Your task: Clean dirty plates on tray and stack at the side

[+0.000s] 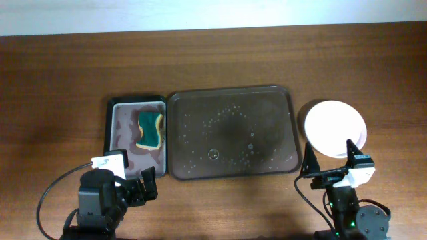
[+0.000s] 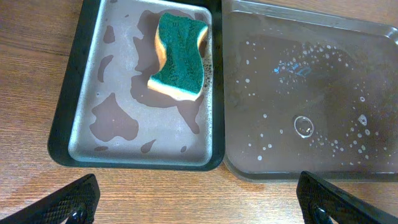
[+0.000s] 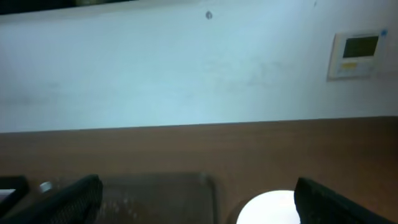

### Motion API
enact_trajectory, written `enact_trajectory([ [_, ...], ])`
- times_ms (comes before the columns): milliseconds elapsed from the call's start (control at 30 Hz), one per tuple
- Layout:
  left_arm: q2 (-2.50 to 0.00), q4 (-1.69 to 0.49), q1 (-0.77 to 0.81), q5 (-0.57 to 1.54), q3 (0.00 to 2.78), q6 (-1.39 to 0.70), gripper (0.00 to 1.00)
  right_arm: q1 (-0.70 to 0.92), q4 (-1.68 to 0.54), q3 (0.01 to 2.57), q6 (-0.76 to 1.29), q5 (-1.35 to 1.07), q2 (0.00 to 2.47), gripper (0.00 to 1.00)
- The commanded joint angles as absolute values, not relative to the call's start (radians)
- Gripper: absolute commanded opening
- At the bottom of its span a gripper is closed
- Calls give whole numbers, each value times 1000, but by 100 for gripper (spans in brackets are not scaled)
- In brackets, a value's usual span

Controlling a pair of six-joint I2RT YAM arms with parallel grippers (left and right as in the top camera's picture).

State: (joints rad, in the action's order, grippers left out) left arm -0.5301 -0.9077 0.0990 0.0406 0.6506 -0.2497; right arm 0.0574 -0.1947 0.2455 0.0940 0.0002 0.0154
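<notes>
**A:** Nearest the camera, on the left?

**B:** Left gripper point(image 1: 142, 187), low over the near table edge. Points toward the far side, fingers point(image 2: 73, 200) spread wide, clamping nothing.

**A:** And on the right?

**B:** Right gripper point(image 1: 329, 160), also at the near edge, aimed almost level at the far wall. Stands apart too, empty, with the white plate point(image 1: 335, 129) just beyond the tips.

**A:** Only one plate?

**B:** Only the top one visible: clean, white, resting on bare wood just right of the tray point(image 1: 267, 110). Cannot tell whether others lie beneath.

**A:** The tray itself?

**B:** Dark brown, mid-table, rounded corners, raised rim. Wet across the floor, dotted with droplets and small bubbles.

**A:** Left of that?

**B:** Grey metal tray point(image 1: 123, 123), smaller and narrower, right up against the brown one's left rim. Carries shallow puddles and a green-topped yellow sponge point(image 1: 150, 130), lying slightly askew near its far right corner.

**A:** Surface and room?

**B:** Brown wooden table point(image 1: 213, 60), grain running left to right. Beyond its far edge, a pale wall point(image 3: 155, 68), with a small white panel point(image 3: 357, 53) mounted high on the right.
</notes>
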Motion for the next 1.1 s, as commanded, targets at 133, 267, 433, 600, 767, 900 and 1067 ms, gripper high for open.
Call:
enact_trajectory([
  [133,-522,-906,102,30,644,-230,99,49,52,66,94,5,3,99],
  [267,-522,-906,102,30,644,-230,99,49,95,15,93,5,3,99],
  [433,-522,-906,102,30,644,-230,99,49,52,6,81,5,3,99],
  [600,-522,-906,102,30,644,-230,99,49,7,6,51,-31,3,99],
  [767,-522,-906,102,30,644,-230,99,49,-75,6,52,-41,3,99],
  [900,-522,-906,102,30,644,-230,99,49,-75,6,52,-41,3,99],
  [1067,-522,-906,102,30,644,-230,99,49,-75,6,52,-41,3,99],
])
